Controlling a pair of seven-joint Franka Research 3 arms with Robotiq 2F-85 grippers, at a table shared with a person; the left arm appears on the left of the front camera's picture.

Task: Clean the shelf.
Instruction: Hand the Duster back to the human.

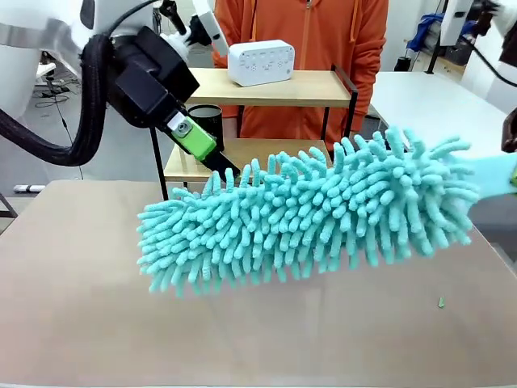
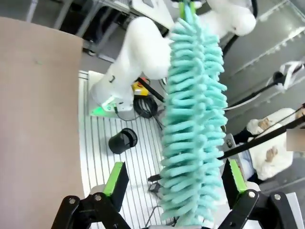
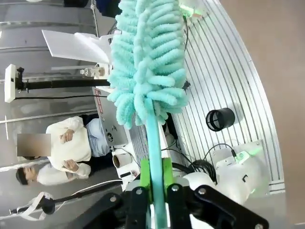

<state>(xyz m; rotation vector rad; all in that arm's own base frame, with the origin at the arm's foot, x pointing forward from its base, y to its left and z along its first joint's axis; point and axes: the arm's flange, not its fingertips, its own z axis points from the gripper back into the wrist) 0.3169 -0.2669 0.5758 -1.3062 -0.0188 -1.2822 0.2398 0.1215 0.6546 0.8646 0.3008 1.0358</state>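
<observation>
Front view: one duster [image 1: 307, 214], right claw [image 3: 155, 191] clamping its handle; left claw [image 2: 174, 181] wide.

Front camera sits low at the robot's edge of the tan tabletop [image 1: 81, 323], facing across at the person [image 1: 307, 32] — the teal duster [image 1: 307, 214] looms very close. Left wrist camera looks along its spread fingers [image 2: 116, 179] at that duster [image 2: 193, 119]; right wrist camera peers up its handle [image 3: 155, 157] — all three share it
</observation>
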